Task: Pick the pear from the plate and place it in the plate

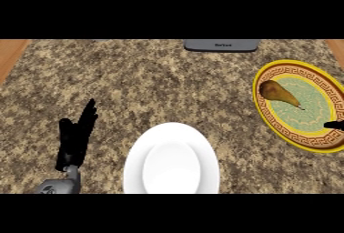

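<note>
At the counter's far edge, grey appliance [221, 45], label unreadable. Speckled granite counter [154, 86]. Pear [278, 93] lies on yellow patterned plate [282, 129]; white plate [171, 161] near. Left hand [75, 136] released, fingers straight. Right hand [334, 124] barely visible, state unclear.

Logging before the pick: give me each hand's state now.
Left hand: open, fingers straight up, holding nothing.
Right hand: only a tip shows at the right edge; cannot be told.
</note>
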You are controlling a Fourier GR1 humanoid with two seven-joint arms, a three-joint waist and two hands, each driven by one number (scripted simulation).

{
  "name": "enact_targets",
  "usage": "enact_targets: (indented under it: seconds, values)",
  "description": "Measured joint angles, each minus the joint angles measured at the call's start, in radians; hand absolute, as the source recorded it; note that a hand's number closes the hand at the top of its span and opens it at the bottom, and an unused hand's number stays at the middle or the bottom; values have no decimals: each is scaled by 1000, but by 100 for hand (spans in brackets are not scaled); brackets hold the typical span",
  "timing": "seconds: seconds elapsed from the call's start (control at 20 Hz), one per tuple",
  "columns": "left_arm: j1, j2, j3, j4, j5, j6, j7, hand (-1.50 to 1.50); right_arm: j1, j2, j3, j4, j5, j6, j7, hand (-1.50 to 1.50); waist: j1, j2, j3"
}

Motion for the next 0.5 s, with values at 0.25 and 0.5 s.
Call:
enact_targets:
  seconds: [0.25, 0.5]
  values:
    - [-17, 14, 14, 5, 9, -17, 5, 0, 11, -34, -8, 28, 4, -10, -20, -150, 5, 3, 1]
    - [2, -2, -1, -7, -3, -7, 2, 0, 30, -66, -27, 48, -7, -18, -33, -150, 9, 4, 2]
